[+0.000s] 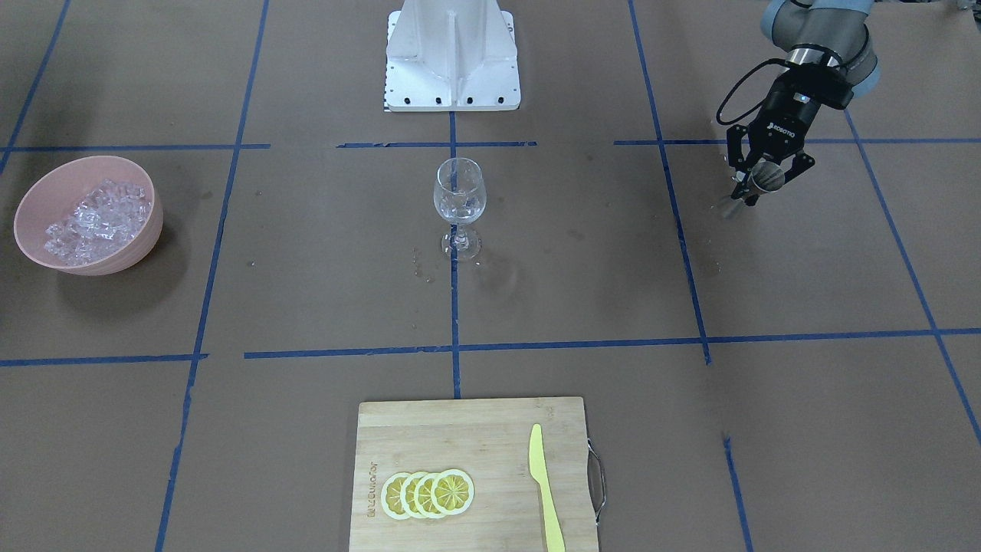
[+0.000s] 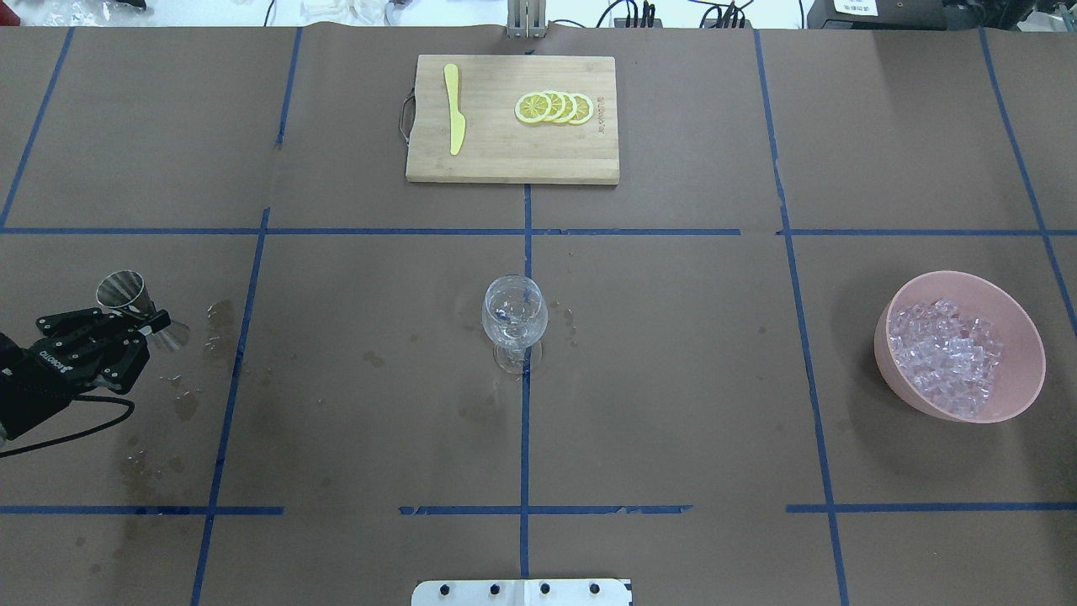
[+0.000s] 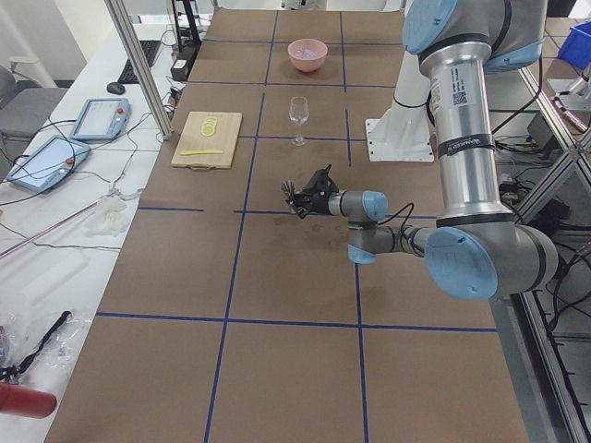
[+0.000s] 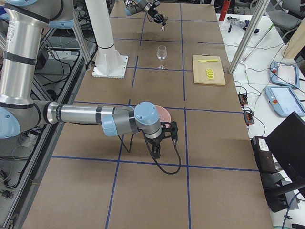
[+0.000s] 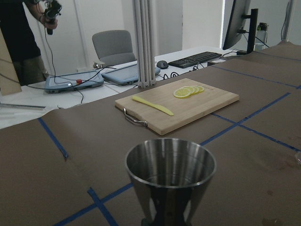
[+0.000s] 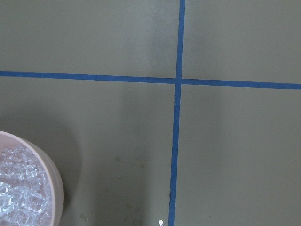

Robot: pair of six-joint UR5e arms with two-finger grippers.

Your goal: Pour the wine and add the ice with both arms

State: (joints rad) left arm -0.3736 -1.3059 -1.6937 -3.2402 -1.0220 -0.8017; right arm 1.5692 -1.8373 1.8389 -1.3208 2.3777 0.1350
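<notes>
Left gripper (image 2: 139,326): clamped on a steel jigger (image 2: 123,291) at the left edge of the overhead view. Wet spots mark the bench (image 2: 673,379) around it.
Right gripper (image 4: 158,150): beside the pink bowl (image 2: 1022,383); wide open.
Ice (image 2: 947,353): heaped in the bowl, right of frame.
Wine glass (image 2: 514,313): centre.
Hazards: glassy cubes may slip from the grip; a careless approach may nudge the bowl; dropped ice may topple the stemmed glass.

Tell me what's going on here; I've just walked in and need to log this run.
The left gripper, jaws shut on a steel jigger, holds it at the robot's left side of the table. The wine glass stands at the centre. The right gripper is near the pink bowl of ice; its jaws are wide open.
</notes>
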